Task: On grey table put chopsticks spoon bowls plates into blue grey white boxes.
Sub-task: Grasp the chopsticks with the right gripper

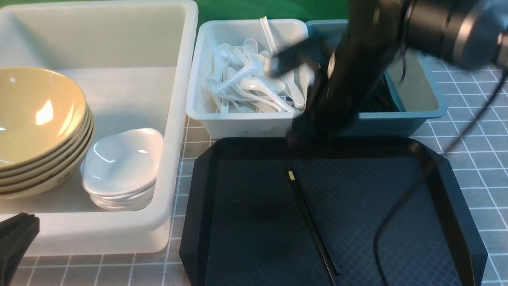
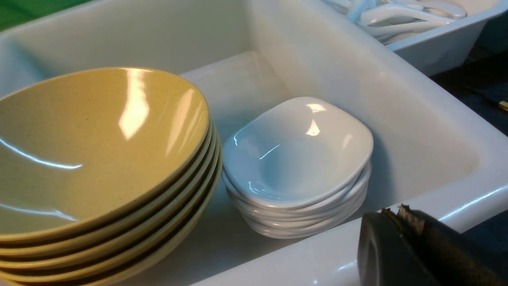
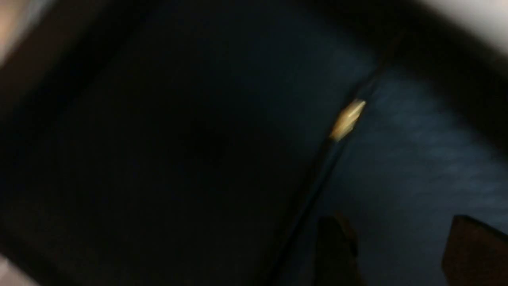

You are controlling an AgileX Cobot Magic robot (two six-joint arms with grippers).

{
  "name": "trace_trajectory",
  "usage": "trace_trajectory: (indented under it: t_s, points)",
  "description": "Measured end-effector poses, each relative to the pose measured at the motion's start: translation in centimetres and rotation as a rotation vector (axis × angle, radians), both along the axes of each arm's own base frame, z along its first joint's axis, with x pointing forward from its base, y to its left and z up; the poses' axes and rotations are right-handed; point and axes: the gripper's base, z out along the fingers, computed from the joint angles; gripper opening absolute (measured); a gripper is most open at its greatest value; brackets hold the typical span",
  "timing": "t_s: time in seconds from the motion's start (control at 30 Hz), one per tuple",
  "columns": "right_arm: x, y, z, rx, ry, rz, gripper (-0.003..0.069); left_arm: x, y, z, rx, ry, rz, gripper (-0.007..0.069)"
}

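We judge the sorting nearly done. The olive-yellow bowls sit stacked at the left of the white tub, and the plates are stacked just beside them to the right, on the tub's near side. A heap of spoons fills the pale bin at the far middle. Dark sticks seem to lie in the blue-grey bin at the far right, though the blurred right arm hides most of its inside. As far as we can see, only the chopsticks are left. They lie slantwise on the black tray at the near centre, gold band toward the far end, and we cannot tell whether this is one stick or a pair. The grey desk carries everything. In its wrist view the right pincer stands wide and holds nothing, low over the tray with the stick just beside one finger. The left pincer is closed and empty, parked at the tub's near rim, well apart from the work. We think the flat, thin stick against the tray floor is the main difficulty. A cable also hangs across the tray's right half, and the bin's near wall stands between tray and goal.
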Motion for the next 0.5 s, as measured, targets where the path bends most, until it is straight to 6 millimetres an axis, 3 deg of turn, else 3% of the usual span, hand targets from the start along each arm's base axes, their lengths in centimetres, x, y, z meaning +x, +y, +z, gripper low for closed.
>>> trace_trajectory:
  t_s: [0.13,0.2,0.5]
  points:
    - [-4.1,1.1,-4.0,-0.027,0.035,0.037,0.04,0.0,0.0,0.0,0.0,-0.001,0.0,-0.0008]
    - [-5.1,1.6,-5.4,-0.022,0.019,0.053,0.0418,0.0,0.0,0.0,0.001,-0.004,0.0,-0.0008]
    - [-4.7,2.0,-8.7,-0.104,0.016,0.072,0.0453,0.1,0.0,0.2,0.005,-0.023,0.0,-0.0008]
